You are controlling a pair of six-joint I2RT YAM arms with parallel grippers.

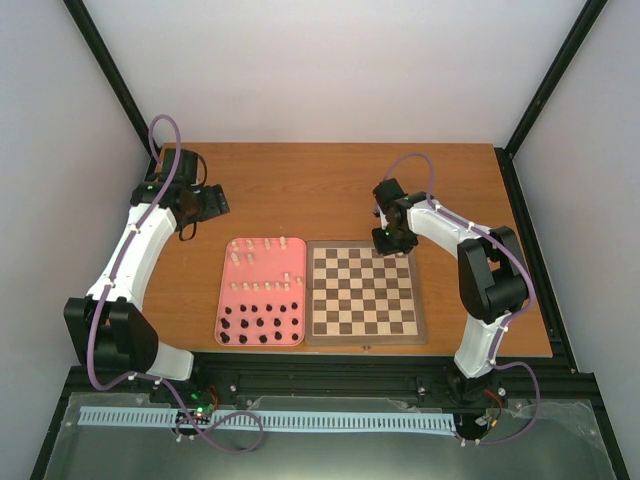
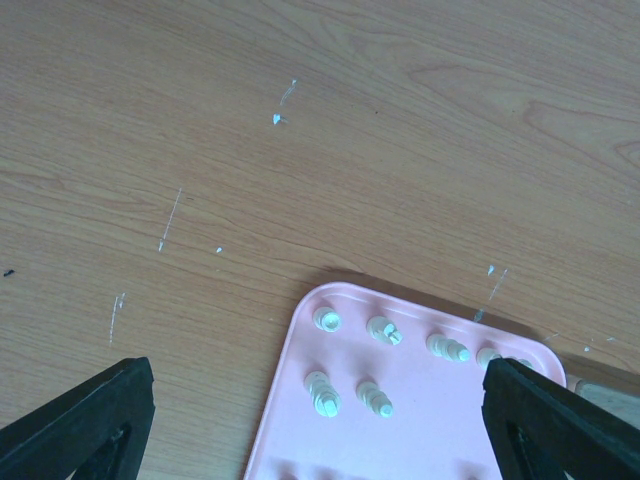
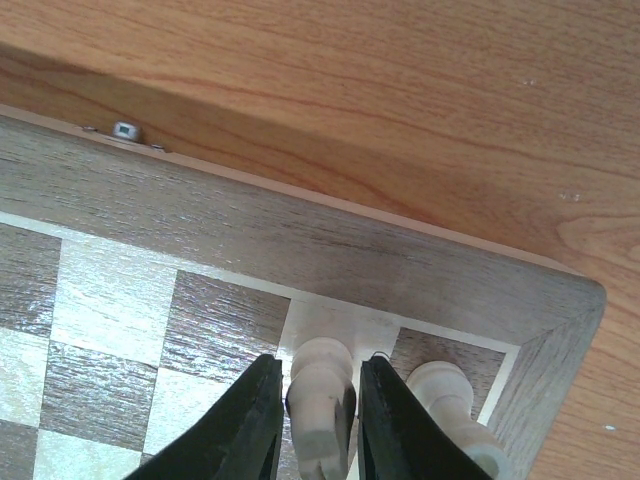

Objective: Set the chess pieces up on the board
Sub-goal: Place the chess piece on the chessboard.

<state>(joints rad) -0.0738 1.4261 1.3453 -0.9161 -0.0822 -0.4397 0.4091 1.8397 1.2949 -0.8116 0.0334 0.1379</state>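
Opening around a cream chess piece (image 3: 322,405) at lower centre, my right gripper (image 3: 320,368) is letting go of its slim middle over the board (image 3: 250,235); light, smooth, likely tippy.

Released chess piece (image 3: 322,385) cut off at the lower edge, pink tray (image 2: 440,420) cropped likewise, piece kinds too small to be told overhead.
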